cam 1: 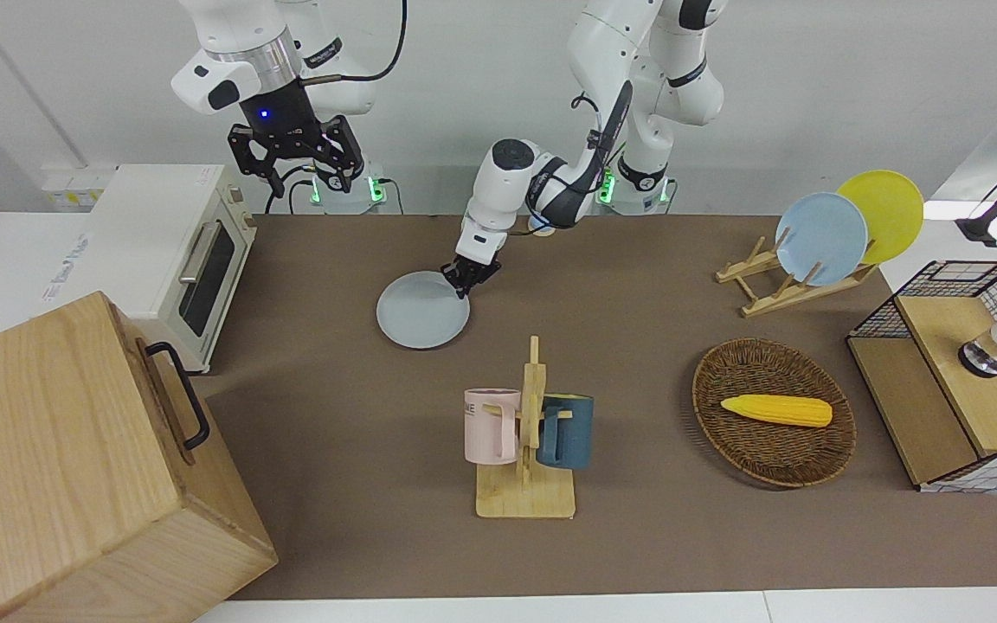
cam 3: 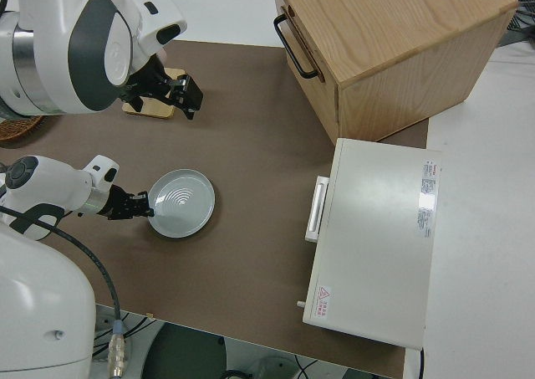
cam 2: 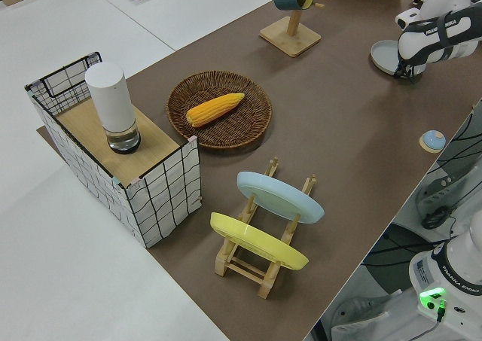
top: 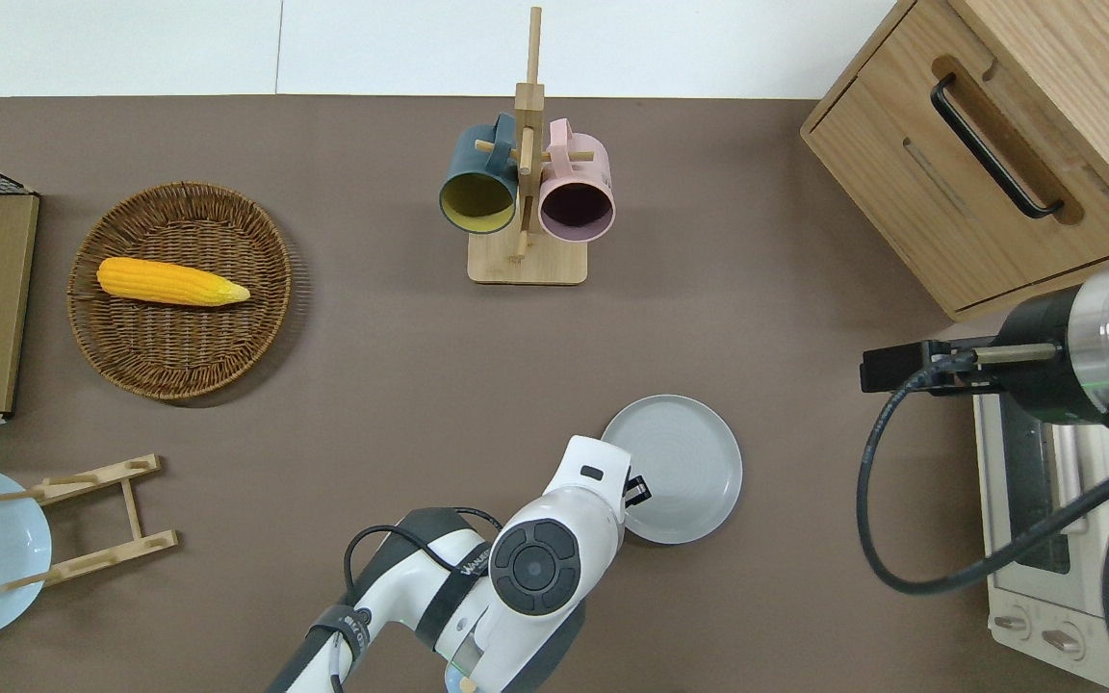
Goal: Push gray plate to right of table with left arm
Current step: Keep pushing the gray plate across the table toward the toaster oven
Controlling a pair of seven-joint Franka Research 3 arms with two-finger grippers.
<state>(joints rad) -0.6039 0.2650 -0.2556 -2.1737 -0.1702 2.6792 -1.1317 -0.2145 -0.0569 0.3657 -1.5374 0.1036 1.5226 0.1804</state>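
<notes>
The gray plate (cam 1: 421, 313) lies flat on the brown table (cam 1: 637, 536), between the mug rack and the robots. It also shows in the overhead view (top: 684, 462) and the right side view (cam 3: 180, 202). My left gripper (cam 1: 466, 281) is low, its fingers shut on the plate's rim. Its tips touch the plate's rim on the side toward the left arm's end, as the overhead view (top: 637, 491) and the right side view (cam 3: 142, 206) show. My right gripper (cam 1: 295, 169) is parked and open.
A mug rack (cam 1: 526, 433) with two mugs stands farther from the robots than the plate. A white toaster oven (cam 1: 178, 251) and a wooden box (cam 1: 57, 459) sit at the right arm's end. A corn basket (cam 1: 771, 424), a plate rack (cam 1: 819, 242) and a wire crate (cam 1: 957, 372) sit at the left arm's end.
</notes>
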